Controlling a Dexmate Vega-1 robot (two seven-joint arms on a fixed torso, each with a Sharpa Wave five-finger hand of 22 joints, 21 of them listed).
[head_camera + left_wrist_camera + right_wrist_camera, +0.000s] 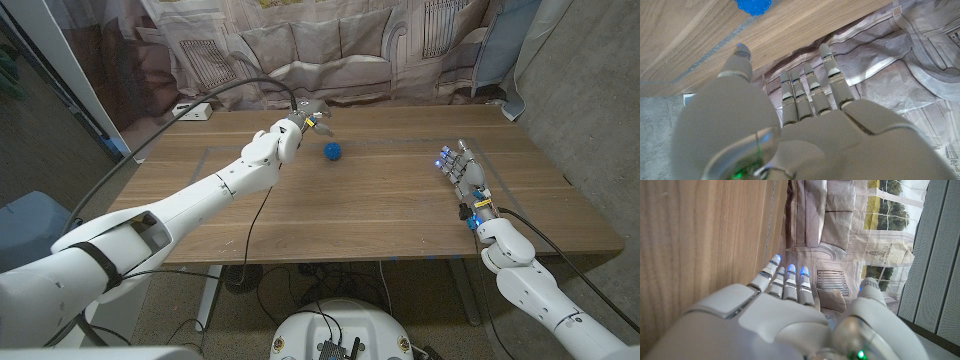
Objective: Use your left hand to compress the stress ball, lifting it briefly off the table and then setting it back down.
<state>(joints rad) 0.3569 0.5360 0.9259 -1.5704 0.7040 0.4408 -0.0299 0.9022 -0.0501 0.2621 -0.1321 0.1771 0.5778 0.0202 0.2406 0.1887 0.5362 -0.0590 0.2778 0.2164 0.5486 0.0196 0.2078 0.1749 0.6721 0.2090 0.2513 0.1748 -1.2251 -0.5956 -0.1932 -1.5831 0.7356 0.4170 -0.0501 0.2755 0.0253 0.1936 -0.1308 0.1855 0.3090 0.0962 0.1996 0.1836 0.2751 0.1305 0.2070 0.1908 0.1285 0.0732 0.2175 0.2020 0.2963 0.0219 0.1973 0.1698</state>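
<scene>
The blue stress ball (333,151) sits on the wooden table (360,200) toward the far side, a little left of centre. My left hand (305,122) hovers just left of and behind the ball with its fingers spread, holding nothing and not touching the ball. In the left wrist view the left hand (805,125) has straight fingers, and the ball (753,6) lies beyond the thumb at the frame's edge. My right hand (460,170) stands at the right of the table with fingers extended and lit blue at the tips, and the right wrist view shows this right hand (785,310) holding nothing.
A printed curtain (330,50) hangs behind the table's far edge. A white box (192,111) lies near the far left corner. A black cable (200,105) runs along my left arm. Bare wood stretches between the two hands.
</scene>
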